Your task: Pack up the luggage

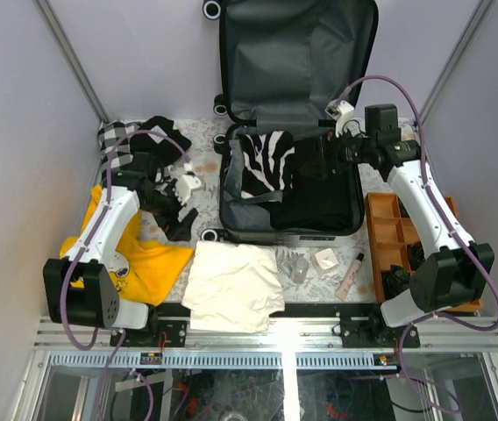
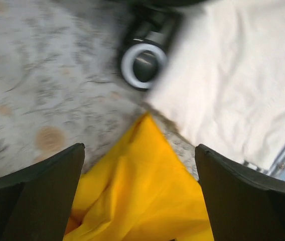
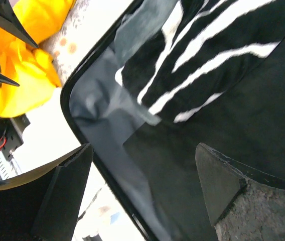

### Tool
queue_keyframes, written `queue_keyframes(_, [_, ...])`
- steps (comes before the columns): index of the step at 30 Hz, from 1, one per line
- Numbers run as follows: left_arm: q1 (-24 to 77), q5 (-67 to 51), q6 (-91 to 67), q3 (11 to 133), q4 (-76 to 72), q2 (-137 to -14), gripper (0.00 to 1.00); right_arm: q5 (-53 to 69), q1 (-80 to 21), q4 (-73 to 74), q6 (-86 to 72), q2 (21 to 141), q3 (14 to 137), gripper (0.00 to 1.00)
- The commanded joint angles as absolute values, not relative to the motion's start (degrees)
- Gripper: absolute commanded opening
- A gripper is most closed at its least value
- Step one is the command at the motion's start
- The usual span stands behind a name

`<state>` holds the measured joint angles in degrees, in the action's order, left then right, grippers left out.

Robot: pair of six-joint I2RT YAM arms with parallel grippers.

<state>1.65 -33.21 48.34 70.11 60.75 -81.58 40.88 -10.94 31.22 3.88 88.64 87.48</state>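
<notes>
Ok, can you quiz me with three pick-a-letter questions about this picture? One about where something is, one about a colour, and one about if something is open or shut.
1. Where is the zebra top?
A) in the suitcase
B) on the tray
C) on the floor

2. What colour is the cloth in front of the suitcase?
A) blue
B) cream
C) pink

3. The right end effector is:
A) shut on a sock
B) open and empty
C) out of sight

Answers:
1 A, its stripes lie inside the open shell.
2 B, it looks cream-white from above.
3 B, its jaws stand apart with nothing between them.
</notes>
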Motion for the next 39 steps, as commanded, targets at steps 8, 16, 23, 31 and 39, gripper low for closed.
queue_keyframes(8, [20.2, -29.4, 61.4, 48.9, 40.9, -63.6, 0.79, 42.9, -9.5, 31.5, 4.2, 78.9, 77.9, 0.9])
queue_keyframes(16, [23.7, -28.5, 64.9, 45.5, 29.2, -68.6, 0.65, 43.9, -7.3, 31.3, 3.1, 79.5, 77.8, 0.9])
queue_keyframes(23, [25.8, -29.1, 65.9, 45.0, 26.3, -73.4, 0.54, 43.7, -6.6, 30.6, 2.9, 79.4, 76.2, 0.9])
queue_keyframes(31, [26.8, -27.1, 67.7, 40.7, 22.2, -75.3, 0.42, 43.7, -6.3, 30.6, 2.8, 79.8, 76.0, 0.89])
queue_keyframes(39, [27.1, -26.1, 67.5, 39.0, 22.9, -74.8, 0.25, 43.8, -6.3, 30.4, 2.5, 80.0, 76.0, 0.89])
